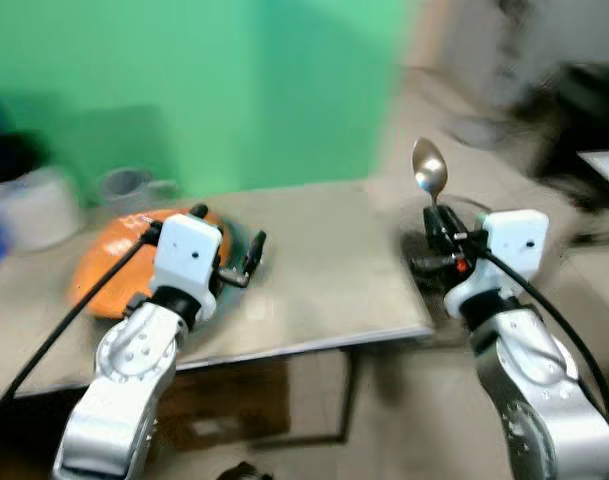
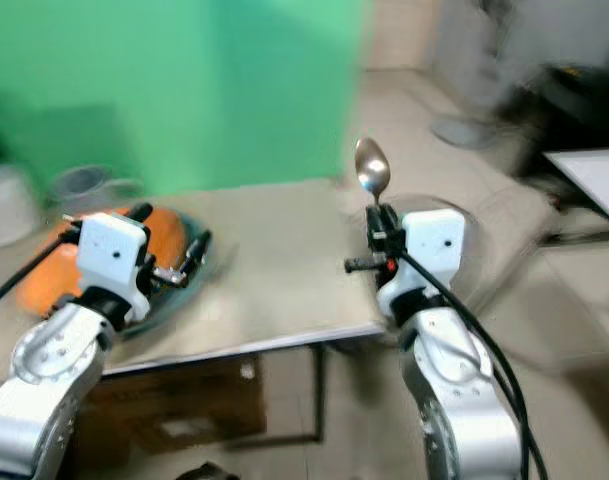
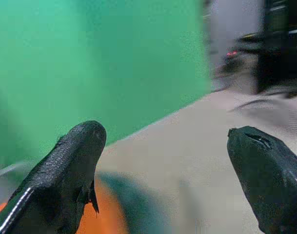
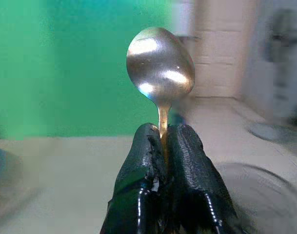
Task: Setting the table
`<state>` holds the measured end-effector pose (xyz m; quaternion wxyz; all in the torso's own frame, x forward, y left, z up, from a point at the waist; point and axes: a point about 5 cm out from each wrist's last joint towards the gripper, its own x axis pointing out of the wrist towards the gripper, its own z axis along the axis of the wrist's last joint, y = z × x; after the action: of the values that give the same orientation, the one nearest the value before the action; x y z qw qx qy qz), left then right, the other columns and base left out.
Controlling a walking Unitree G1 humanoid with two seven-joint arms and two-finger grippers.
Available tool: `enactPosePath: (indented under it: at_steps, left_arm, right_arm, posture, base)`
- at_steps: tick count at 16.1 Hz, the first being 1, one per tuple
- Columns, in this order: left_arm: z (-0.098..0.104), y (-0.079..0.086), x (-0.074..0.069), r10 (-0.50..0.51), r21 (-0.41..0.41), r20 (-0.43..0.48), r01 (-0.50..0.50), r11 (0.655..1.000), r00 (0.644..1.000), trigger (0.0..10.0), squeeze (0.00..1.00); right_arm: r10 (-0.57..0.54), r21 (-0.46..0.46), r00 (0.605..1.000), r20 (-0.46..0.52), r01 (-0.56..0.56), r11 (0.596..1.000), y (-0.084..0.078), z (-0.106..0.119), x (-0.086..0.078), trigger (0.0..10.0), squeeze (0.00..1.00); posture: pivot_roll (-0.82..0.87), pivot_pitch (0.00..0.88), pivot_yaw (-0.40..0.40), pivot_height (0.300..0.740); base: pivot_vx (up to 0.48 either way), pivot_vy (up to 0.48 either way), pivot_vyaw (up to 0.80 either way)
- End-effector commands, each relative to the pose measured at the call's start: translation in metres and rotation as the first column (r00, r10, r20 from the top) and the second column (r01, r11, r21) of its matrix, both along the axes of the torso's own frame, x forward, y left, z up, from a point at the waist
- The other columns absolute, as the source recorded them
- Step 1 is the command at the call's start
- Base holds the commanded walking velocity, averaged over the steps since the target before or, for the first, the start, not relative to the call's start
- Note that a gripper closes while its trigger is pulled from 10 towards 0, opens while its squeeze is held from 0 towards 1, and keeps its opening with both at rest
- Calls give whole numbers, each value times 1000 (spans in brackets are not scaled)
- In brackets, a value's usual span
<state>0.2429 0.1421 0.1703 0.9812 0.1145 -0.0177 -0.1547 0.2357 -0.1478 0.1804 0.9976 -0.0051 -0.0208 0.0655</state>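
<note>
Right fingers (image 4: 163, 141) clamp spoon (image 4: 160, 66) (bowl up); left fingers (image 3: 75, 170) spread.

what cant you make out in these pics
- Spoon handle: hidden between the right gripper jaws in the right wrist view.
- Orange plate: partly covered by the left gripper in the left eye view; its contents cannot be told.
- Cup and white container: motion blur hides their details.
- Dark items at upper right: blurred beyond naming.

Right pincer (image 4: 164, 141) pinches upright spoon (image 4: 160, 68); blurred, perhaps tabletop behind.
</note>
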Motion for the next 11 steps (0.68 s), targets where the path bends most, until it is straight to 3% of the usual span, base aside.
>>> enactPosePath:
  at_steps: [1,11]
  left_arm:
    - [2,0,0,-7,10,14,7,1000,1000,10000,0]
    - [2,0,2,-7,6,16,7,1000,1000,10000,0]
  right_arm:
    - [-35,14,999,0,35,999,-4,2,-2,10000,0]
    - [-72,4,996,-51,72,997,-9,-1,-5,10000,0]
  posture:
    - [91,0,22,740]
    - [83,0,32,740]
  base:
    - [0,0,-800]
    - [0,0,-800]
